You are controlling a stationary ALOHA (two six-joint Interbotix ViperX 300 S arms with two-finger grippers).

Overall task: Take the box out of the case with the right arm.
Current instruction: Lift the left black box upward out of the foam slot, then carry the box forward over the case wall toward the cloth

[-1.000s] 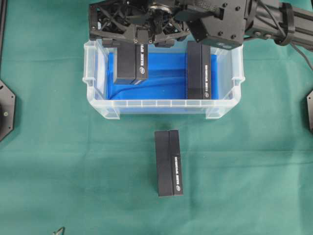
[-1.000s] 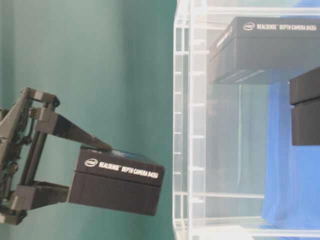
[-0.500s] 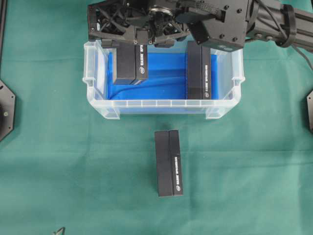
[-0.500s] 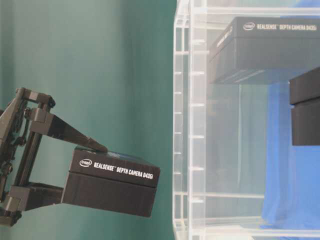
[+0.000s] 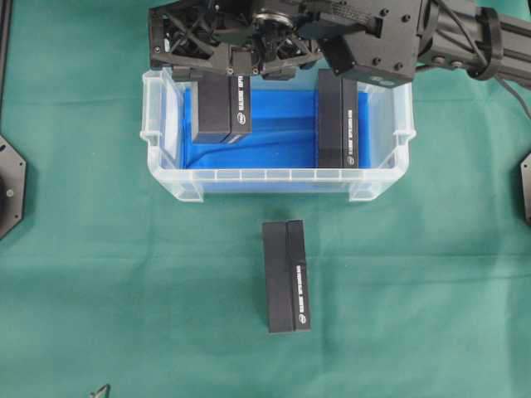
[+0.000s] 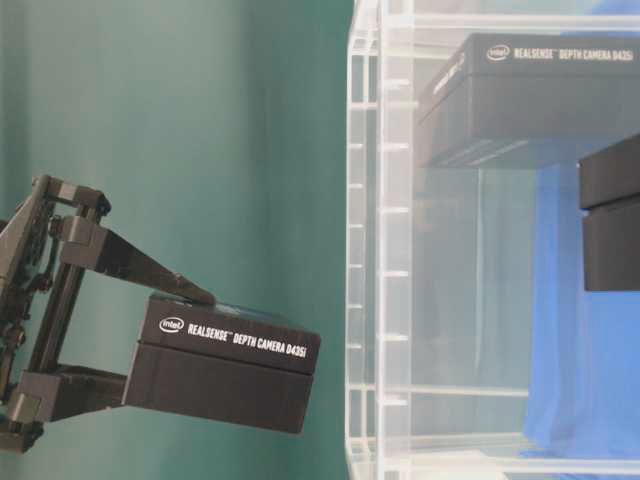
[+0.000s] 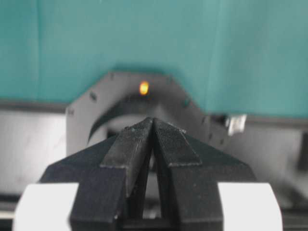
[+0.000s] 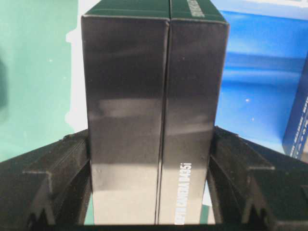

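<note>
Overhead view: right arm [image 5: 415,37] reaches across the far rim of the case [image 5: 274,178], its jaws clamped on a black box [image 5: 222,108] by its two long sides. That held box looks lifted above the blue sheet [image 5: 278,120] at the case's left end; how high I can't read from this view. Right wrist view confirms the grip: box [image 8: 154,120] sits square between both fingers [image 8: 48,178], contact on each side, no visible tilt. Table-level view shows the same box [image 6: 225,365] in the right gripper [image 6: 150,345], clear of the case wall [image 6: 365,250] in that picture.

A second box [image 5: 337,120] stands inside the case at the right end. A third box [image 5: 286,276] lies on the green counter [image 5: 99,274] in front of the case, well apart from it.

Left gripper [image 7: 153,139] is pressed closed on nothing, pointing at its own base plate, away from the work.

Step in hand, as I judge it: carry-out. To do it well:
- keep the clamp steady, no loosening
- get the bottom edge above the rim before any sideways move
- stay off the second box and the handles
- set down on bare counter, beside the third box, not on it
- release only once it rests flat

Main risk: clipping the rim and twisting the box in the grip.
</note>
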